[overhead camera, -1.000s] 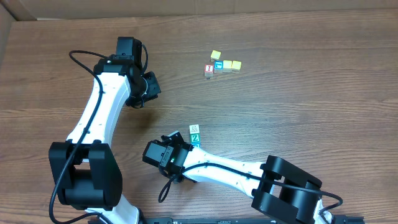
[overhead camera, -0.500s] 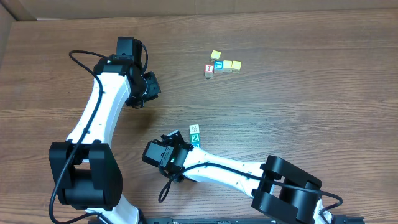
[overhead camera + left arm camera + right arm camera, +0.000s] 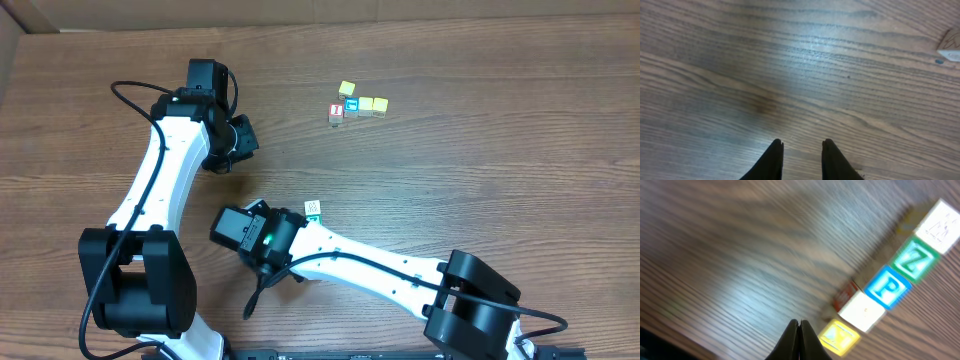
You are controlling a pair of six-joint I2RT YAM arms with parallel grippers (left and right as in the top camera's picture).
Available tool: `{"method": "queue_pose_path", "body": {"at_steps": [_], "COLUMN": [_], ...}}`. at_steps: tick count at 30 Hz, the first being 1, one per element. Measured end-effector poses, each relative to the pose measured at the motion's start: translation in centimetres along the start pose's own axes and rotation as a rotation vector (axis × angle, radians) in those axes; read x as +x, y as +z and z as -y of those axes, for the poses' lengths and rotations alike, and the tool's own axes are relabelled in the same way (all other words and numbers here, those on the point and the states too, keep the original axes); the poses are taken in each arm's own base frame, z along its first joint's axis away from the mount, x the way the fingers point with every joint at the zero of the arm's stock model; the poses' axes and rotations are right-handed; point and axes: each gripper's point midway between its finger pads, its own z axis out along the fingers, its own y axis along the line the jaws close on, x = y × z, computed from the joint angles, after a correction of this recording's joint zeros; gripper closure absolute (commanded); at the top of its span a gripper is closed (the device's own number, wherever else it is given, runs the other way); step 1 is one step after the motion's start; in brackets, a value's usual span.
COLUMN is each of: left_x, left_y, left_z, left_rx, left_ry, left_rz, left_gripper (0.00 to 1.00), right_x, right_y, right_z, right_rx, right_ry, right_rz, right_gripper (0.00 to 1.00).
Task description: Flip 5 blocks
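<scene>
Wood bench (image 3: 520, 180): left gripper (image 3: 802, 144) slightly parted, empty, toward far-left, out of play. Right gripper (image 3: 799, 325) clenched on nothing, just beside the blocks (image 3: 888, 287) rowed touching mid-bench toward the near edge; risk of shoving the row or tipping a neighbour. Spare cubes (image 3: 357, 105) near far edge, well clear; row mostly hidden overhead under right arm (image 3: 370, 268).

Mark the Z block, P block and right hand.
Z block (image 3: 912, 260), right wrist view, green top face.
P block (image 3: 888, 287), right wrist view, blue lettered face.
right hand (image 3: 799, 323), right wrist view, between shut fingertips.
</scene>
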Motion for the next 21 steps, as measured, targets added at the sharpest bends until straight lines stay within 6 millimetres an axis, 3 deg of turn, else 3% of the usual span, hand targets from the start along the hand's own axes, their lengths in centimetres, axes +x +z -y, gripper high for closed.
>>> {"method": "queue_pose_path", "body": {"at_steps": [5, 15, 21], "left_x": [-0.6, 0.5, 0.4], "left_y": [0.0, 0.1, 0.1], "left_z": [1.2, 5.7, 5.7], "left_rx": [0.039, 0.099, 0.1], "left_ry": [0.032, 0.15, 0.15], "left_rz": [0.029, 0.056, 0.059], "left_gripper": [0.86, 0.85, 0.85], "right_x": [1.9, 4.8, 5.4], "right_y": [-0.1, 1.2, -1.5], "right_z": [1.7, 1.0, 1.4], "right_rx": [0.037, -0.043, -0.094], "right_ry": [-0.06, -0.163, -0.177], "right_rz": [-0.095, -0.192, -0.08], "right_gripper": [0.96, 0.96, 0.96]}}
